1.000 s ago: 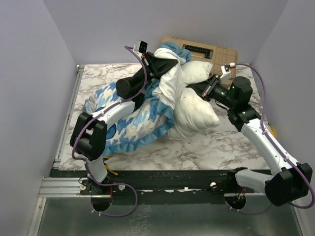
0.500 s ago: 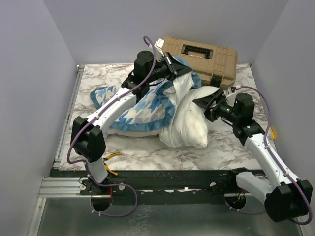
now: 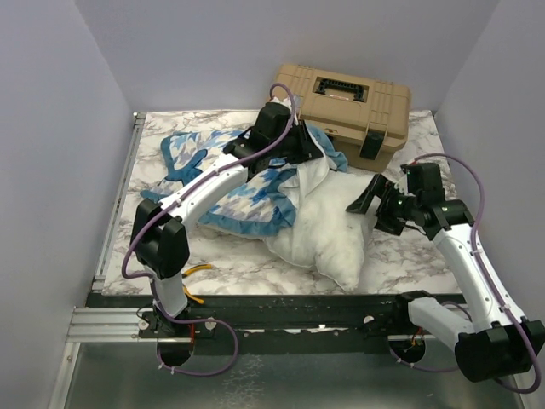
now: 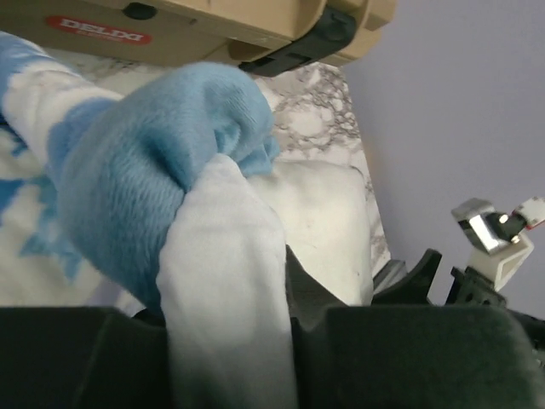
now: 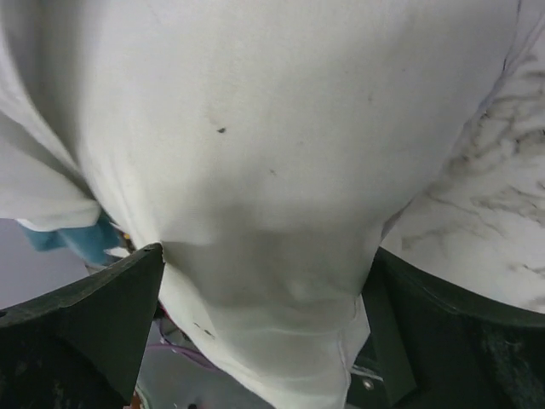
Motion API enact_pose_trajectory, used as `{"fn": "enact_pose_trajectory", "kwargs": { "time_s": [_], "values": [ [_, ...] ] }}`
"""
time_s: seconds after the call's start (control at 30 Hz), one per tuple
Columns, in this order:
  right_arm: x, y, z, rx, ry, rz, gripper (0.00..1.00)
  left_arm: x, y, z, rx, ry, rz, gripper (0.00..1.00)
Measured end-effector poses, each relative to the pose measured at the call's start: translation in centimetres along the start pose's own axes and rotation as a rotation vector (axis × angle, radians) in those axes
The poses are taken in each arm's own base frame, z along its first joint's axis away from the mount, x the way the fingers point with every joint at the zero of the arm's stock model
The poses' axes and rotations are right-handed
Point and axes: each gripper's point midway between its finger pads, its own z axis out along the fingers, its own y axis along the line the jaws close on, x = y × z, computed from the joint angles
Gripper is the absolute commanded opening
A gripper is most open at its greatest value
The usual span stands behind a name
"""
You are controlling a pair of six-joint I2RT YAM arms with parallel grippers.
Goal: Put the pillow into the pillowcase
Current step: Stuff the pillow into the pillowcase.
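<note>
Two arms: both reach in over the marble table (image 3: 409, 256), one from each side of the bedding.
Pillow (image 3: 328, 230): plump and white, lying in the middle of the table. Its far left corner is tucked under the pillowcase (image 3: 247, 192); the rest is bare.
Pillowcase: lying rumpled to the left of the pillow, houndstooth side up, with the blue frill along its edge. Its white lining is drawn up at the far end.
Left gripper (image 3: 308, 146): at the far end of the pillowcase, just in front of the tan toolbox (image 3: 349, 102). The jaws are narrow and pinch a fold of white lining and blue frill, which fills the left wrist view.
Right gripper (image 3: 370, 213): at the right edge of the pillow, jaws spread wide and holding nothing. In the right wrist view the pillow bulges into the gap between the fingers (image 5: 85, 315); I cannot tell whether it touches them.
Toolbox: at the far edge of the table, lid closed, just beyond the bunched end of the pillowcase.
</note>
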Motion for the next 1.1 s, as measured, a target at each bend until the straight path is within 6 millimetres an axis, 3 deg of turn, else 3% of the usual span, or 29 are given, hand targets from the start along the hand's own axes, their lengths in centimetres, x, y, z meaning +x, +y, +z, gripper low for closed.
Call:
{"fn": "enact_pose_trajectory", "kwargs": {
  "time_s": [0.17, 0.2, 0.23, 0.3, 0.37, 0.47, 0.57, 0.6, 0.63, 0.67, 0.77, 0.87, 0.97, 1.1],
  "values": [
    [3.6, -2.3, 0.7, 0.042, 0.137, 0.023, 0.96, 0.4, 0.9, -0.6, -0.058, 0.007, 0.049, 0.43],
    [4.1, -2.3, 1.0, 0.025, 0.164, 0.034, 0.89, 0.6, 0.7, -0.7, -0.056, 0.011, 0.054, 0.47],
    [4.6, -2.2, 1.4, 0.006, 0.187, 0.049, 0.76, 0.7, 0.4, -0.7, -0.051, 0.015, 0.064, 0.52],
    [5.6, -1.7, 3.0, -0.067, 0.235, 0.109, 0.43, 1.3, -1.0, -1.0, -0.035, 0.034, 0.097, 0.61],
    [6.7, -1.5, 4.9, -0.145, 0.276, 0.19, 0.25, 2.2, -2.8, -1.4, -0.038, 0.052, 0.157, 0.67],
    [7.3, -1.3, 7.2, -0.21, 0.333, 0.312, 0.19, 3.3, -5.5, -2.8, -0.085, 0.058, 0.276, 0.72],
    [5.9, 0.2, 8.1, -0.269, 0.344, 0.337, 0.18, 4.6, -6.6, -4.9, -0.19, 0.046, 0.386, 0.78],
    [5.1, 0.9, 8.2, -0.289, 0.335, 0.329, 0.18, 5.2, -6.0, -5.7, -0.236, 0.055, 0.409, 0.81],
    [4.3, 1.6, 8.2, -0.311, 0.322, 0.317, 0.19, 6.0, -4.7, -6.8, -0.305, 0.067, 0.436, 0.94],
    [3.5, 2.3, 8.2, -0.331, 0.309, 0.306, 0.19, 6.6, -3.3, -7.7, -0.363, 0.081, 0.452, 0.98],
    [2.0, 3.7, 8.2, -0.384, 0.278, 0.28, 0.18, 8.6, 2.1, -11.2, -0.546, 0.134, 0.485, 0.99],
    [1.9, 3.9, 8.2, -0.396, 0.277, 0.283, 0.18, 10.4, 6.0, -14.3, -0.645, 0.172, 0.498, 0.99],
    [2.1, 3.8, 8.3, -0.403, 0.281, 0.293, 0.18, 12.0, 8.2, -16.8, -0.664, 0.195, 0.505, 0.96],
    [2.4, 3.7, 8.3, -0.405, 0.291, 0.305, 0.18, 13.0, 9.9, -16.8, -0.666, 0.171, 0.505, 0.78]
  ]
}}
